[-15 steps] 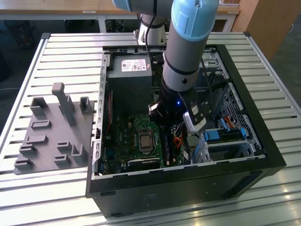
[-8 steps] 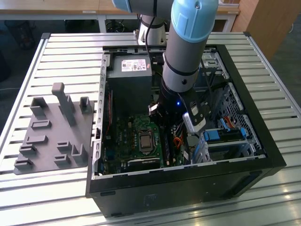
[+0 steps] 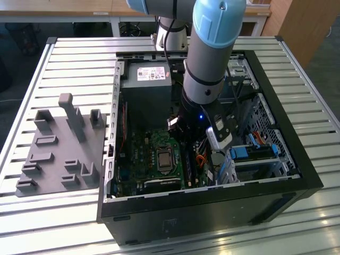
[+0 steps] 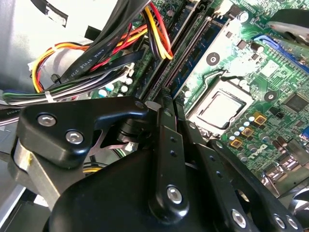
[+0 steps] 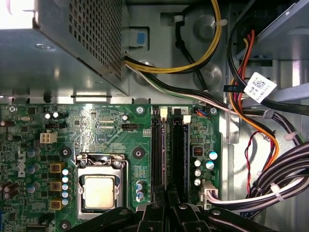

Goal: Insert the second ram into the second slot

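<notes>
Gripper (image 4: pixel 166 104): nearest my second wrist camera, I see black fingers drawn almost together; whether a stick sits between them, I cannot tell.
Second ram (image 5: pixel 178 154): mid-frame in the first wrist view, I read a dark module standing in the slot beside the other stick, just past the fingertips.
CPU socket (image 5: pixel 100 186): lower left of that frame.
Power supply (image 3: pixel 146 79): upper middle of the exterior view.
Grey fixture plate (image 3: pixel 58 149): exterior view's left, outside the case.

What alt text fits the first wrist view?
The black gripper sits directly over the two memory slots on a green motherboard, beside the processor socket. A grey power supply and bundled cables lie beyond.
</notes>
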`<state>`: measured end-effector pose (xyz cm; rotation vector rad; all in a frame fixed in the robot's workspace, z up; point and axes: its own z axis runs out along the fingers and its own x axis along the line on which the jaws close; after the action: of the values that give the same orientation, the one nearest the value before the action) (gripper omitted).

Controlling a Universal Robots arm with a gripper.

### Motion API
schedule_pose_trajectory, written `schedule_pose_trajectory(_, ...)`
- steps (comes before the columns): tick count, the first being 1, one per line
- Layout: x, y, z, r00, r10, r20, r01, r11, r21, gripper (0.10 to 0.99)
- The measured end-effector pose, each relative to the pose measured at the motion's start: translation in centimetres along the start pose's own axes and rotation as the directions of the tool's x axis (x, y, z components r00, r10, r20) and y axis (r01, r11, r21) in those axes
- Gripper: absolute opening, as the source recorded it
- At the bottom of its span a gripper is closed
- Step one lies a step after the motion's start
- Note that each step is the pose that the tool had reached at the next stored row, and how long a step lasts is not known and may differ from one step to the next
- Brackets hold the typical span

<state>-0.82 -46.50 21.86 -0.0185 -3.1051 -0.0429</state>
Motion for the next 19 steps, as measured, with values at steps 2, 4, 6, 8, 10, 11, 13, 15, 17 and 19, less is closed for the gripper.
schedule_pose_trajectory(2,0.02,0.00,0.00,1.0000,0.000,0.0000,0.000,1.0000,0.000,0.137)
schedule_pose_trajectory(4,0.03,0.00,0.00,1.0000,0.000,0.0000,0.000,1.0000,0.000,0.137)
schedule_pose_trajectory(6,0.03,0.00,-0.04,1.0000,0.000,0.0000,0.000,1.0000,0.000,0.137)
schedule_pose_trajectory(8,0.04,0.01,-0.08,1.0000,0.000,0.0000,0.000,1.0000,0.000,0.137)
schedule_pose_trajectory(10,0.04,0.01,-0.09,1.0000,0.000,0.0000,0.000,1.0000,0.000,0.137)
schedule_pose_trajectory(11,0.04,0.02,-0.10,1.0000,0.000,-0.0001,0.000,1.0000,0.001,0.137)
schedule_pose_trajectory(13,0.04,0.04,-0.10,1.0000,0.001,-0.0001,-0.001,1.0000,0.001,0.137)
schedule_pose_trajectory(15,0.04,0.08,-0.09,1.0000,0.001,0.0000,-0.001,1.0000,0.000,0.137)
schedule_pose_trajectory(17,0.04,0.11,-0.07,1.0000,0.003,0.0000,-0.003,1.0000,0.000,0.137)
schedule_pose_trajectory(19,0.04,0.11,-0.05,1.0000,0.003,0.0000,-0.003,1.0000,0.001,0.137)
